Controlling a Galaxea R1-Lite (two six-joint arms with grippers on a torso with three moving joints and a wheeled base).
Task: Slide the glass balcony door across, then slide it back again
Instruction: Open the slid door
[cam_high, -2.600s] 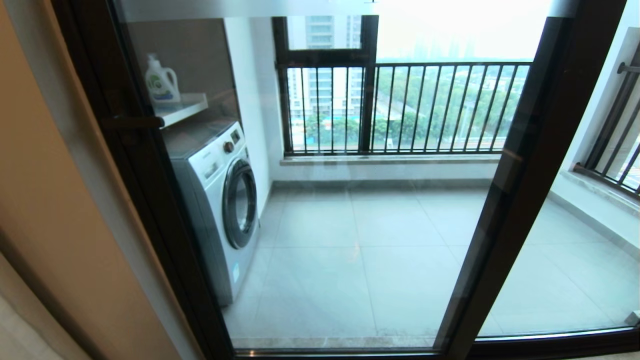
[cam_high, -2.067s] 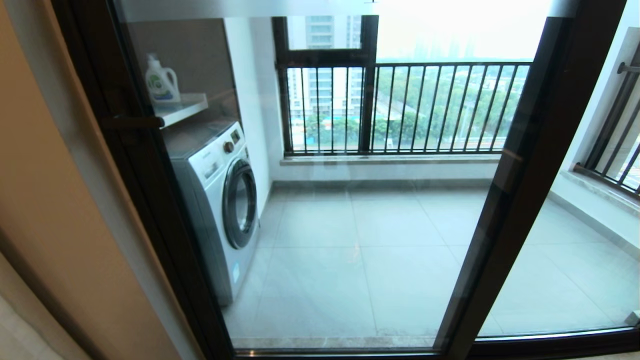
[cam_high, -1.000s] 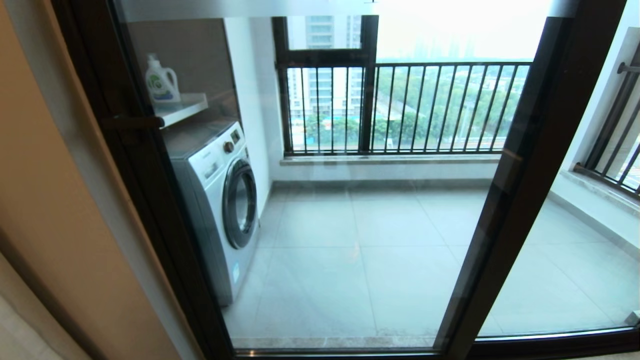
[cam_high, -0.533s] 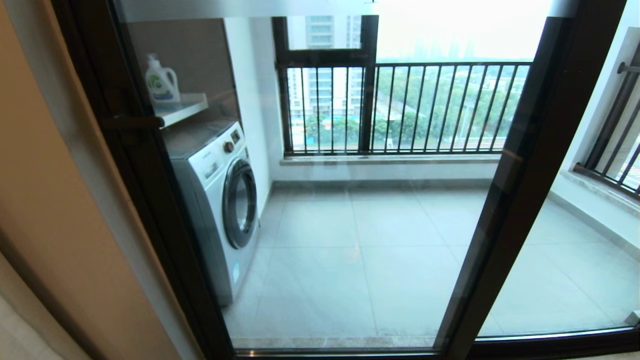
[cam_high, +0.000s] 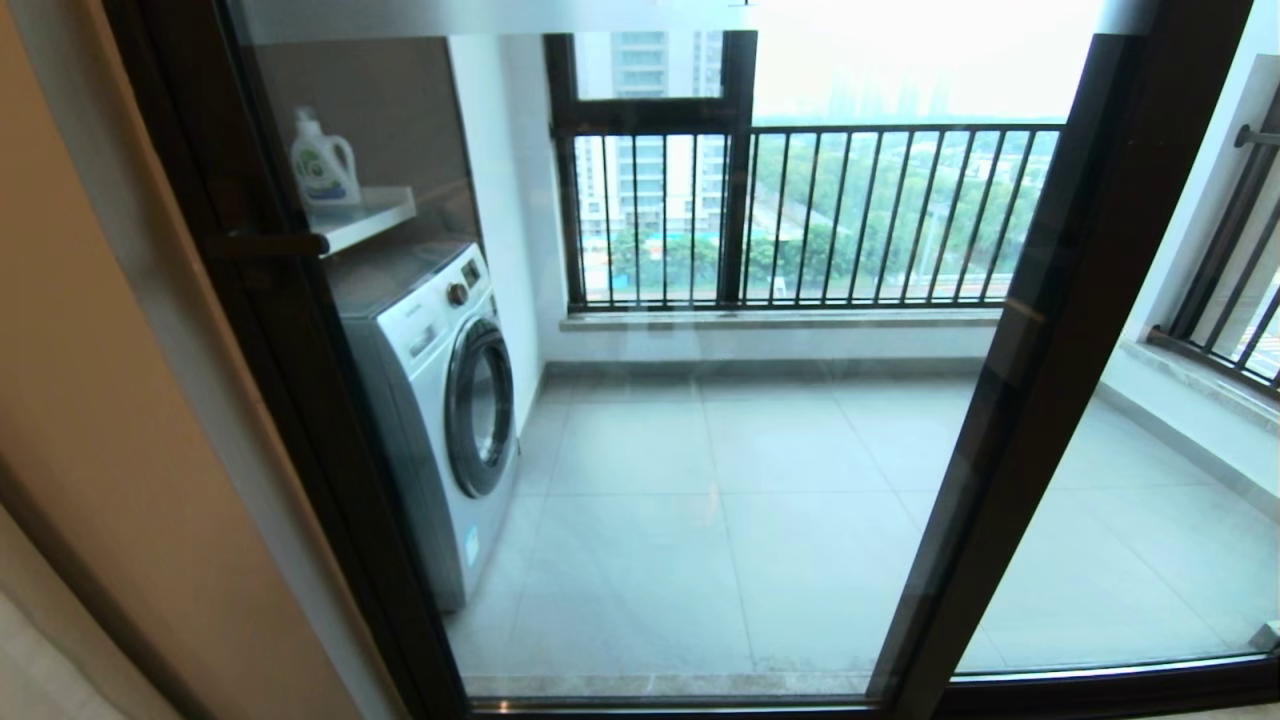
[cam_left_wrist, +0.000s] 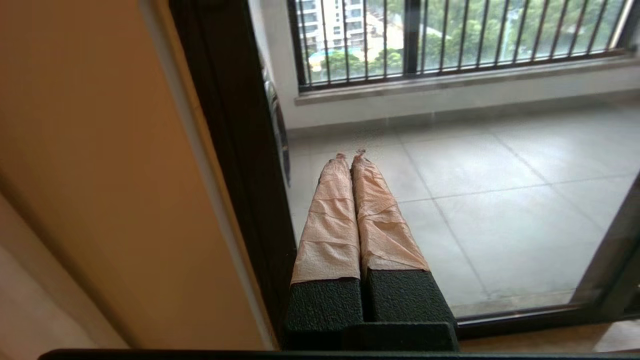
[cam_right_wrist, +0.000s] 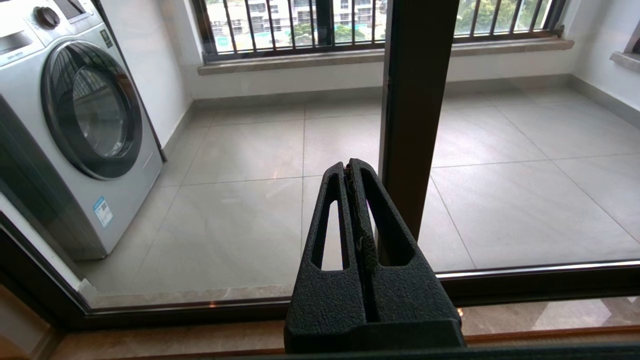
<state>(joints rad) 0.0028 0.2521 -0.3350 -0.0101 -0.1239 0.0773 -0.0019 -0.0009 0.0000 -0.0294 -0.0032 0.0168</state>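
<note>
The glass balcony door (cam_high: 300, 400) fills the head view, its dark frame standing against the beige wall on the left. Its dark bar handle (cam_high: 262, 245) juts from the left upright. Neither arm shows in the head view. In the left wrist view my left gripper (cam_left_wrist: 350, 156), with tape-wrapped fingers (cam_left_wrist: 330, 215), is shut and empty, low down, just beside the door's left upright (cam_left_wrist: 235, 150). My right gripper (cam_right_wrist: 348, 165) is shut and empty, low in front of the glass, next to the middle upright (cam_right_wrist: 415, 100).
Behind the glass stand a white washing machine (cam_high: 440, 400), a shelf (cam_high: 370, 215) with a detergent bottle (cam_high: 322, 165), and a black window frame with railing bars (cam_high: 850, 215). A second glass panel (cam_high: 1150, 520) without a handle is at the right. A beige wall (cam_high: 100, 400) borders the left.
</note>
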